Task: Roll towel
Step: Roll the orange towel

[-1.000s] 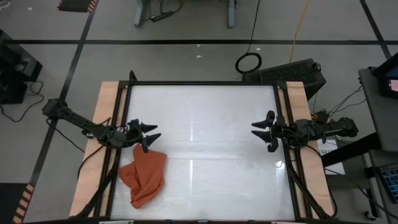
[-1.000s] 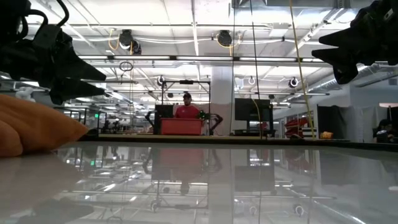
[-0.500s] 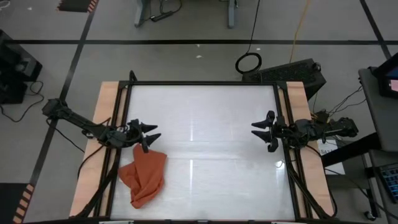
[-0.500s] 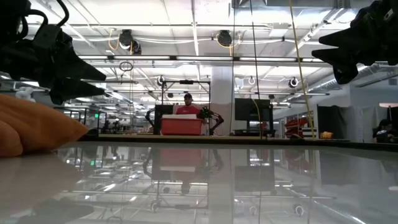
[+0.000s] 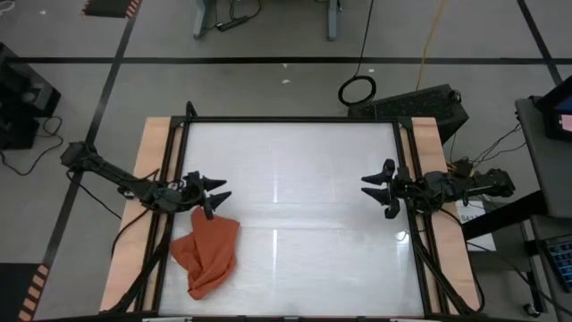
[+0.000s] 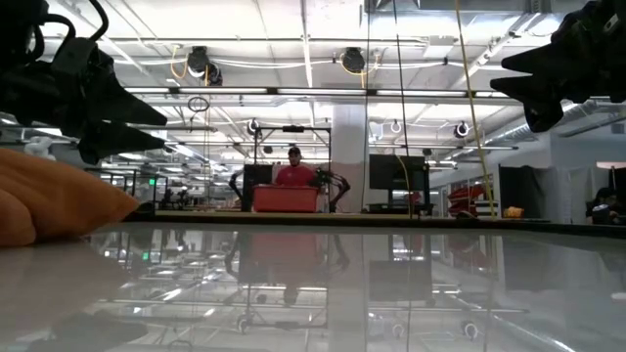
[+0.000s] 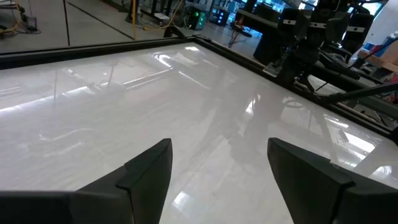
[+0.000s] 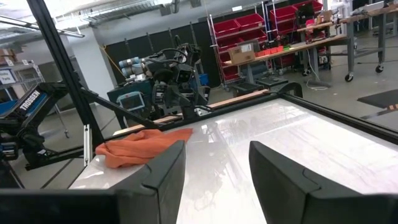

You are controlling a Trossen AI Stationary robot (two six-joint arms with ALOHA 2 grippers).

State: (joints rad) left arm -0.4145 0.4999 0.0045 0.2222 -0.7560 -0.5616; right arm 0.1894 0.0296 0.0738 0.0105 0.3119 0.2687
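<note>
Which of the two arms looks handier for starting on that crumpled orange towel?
The left one, probably. Its hand hangs open right at the far edge of the towel, which lies bunched by the table's left side. The right hand, also open, waits across the table with bare surface between.

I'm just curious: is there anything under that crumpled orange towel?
The towel lies bunched on the white table, near the left gripper. Only tabletop shows around it; whatever its folds cover cannot be seen.
</note>
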